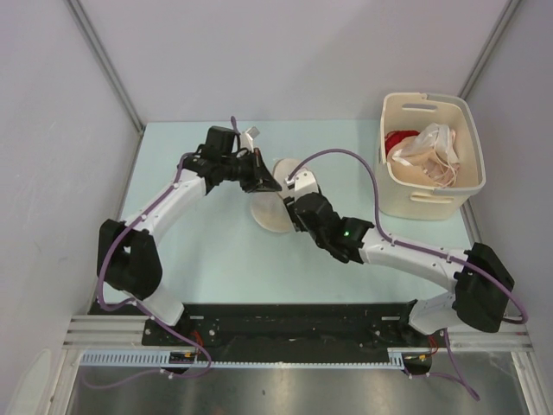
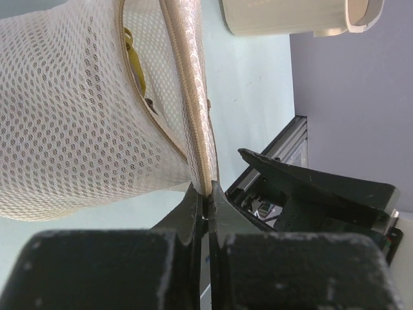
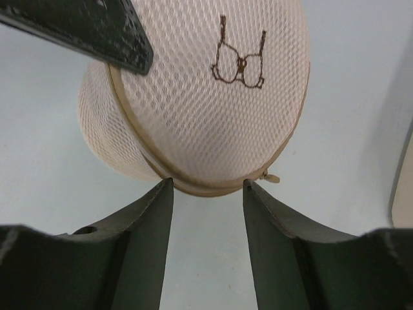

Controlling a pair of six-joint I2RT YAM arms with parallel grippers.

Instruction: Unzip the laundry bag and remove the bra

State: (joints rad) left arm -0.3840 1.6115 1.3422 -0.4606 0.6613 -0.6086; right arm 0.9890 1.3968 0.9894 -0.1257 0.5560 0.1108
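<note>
Black fingers (image 2: pixel 193 213) of the left hand (image 2: pixel 208 194) fill the bottom of the left wrist view, pressed together on the beige rim of the laundry bag (image 2: pixel 71 116). This cream mesh pouch rises from the pinch toward 11 o'clock. Its zip (image 2: pixel 184 84) is parted along the upper stretch, and in the gap a mustard-yellow strip of the bra (image 2: pixel 133 61) shows inside the bag.

From above, the laundry bag (image 1: pixel 270 216) sits near the middle of the pale green surface (image 1: pixel 199 251), between the two hands. The left hand (image 1: pixel 263 183) is at its 10 o'clock edge and the right hand (image 1: pixel 294 212) just beside it at 3 o'clock.

On the right wrist view the right hand (image 3: pixel 208 184) is spread, one finger on each side of the bag's lower rim, touching nothing that can be made out. A small zip pull (image 3: pixel 271 177) hangs at the rim near the finger at 5 o'clock. A dark line drawing (image 3: pixel 239 61) marks the mesh face.

At 2 o'clock from the bag and well apart stands a cream basket (image 1: pixel 432 194), holding a red cloth (image 1: pixel 397 138) and a pale strappy garment (image 1: pixel 428 149).
</note>
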